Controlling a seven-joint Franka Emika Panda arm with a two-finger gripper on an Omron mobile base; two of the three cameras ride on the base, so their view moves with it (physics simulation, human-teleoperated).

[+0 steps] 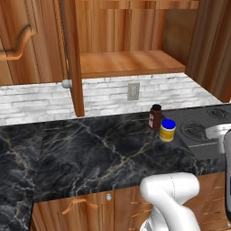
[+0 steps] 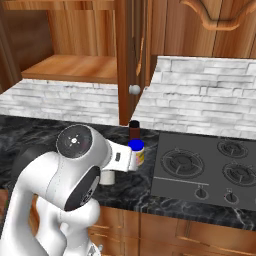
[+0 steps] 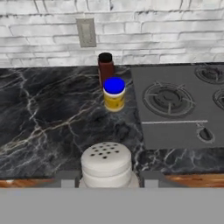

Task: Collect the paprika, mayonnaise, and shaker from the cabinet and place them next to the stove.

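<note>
Holding the shaker (image 3: pixel 106 164) tight in my hand (image 3: pixel 106 178), upright; mayonnaise (image 3: pixel 114 94) and paprika (image 3: pixel 105 68) stand farther ahead, left of the stove (image 3: pixel 179 105).

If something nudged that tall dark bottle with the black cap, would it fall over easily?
Probably yes: the paprika stands upright, slim and tall on a narrow base, so a push near its cap would likely tip it. Its round body would then roll on the smooth counter. The mayonnaise close in front might stop it.
</note>
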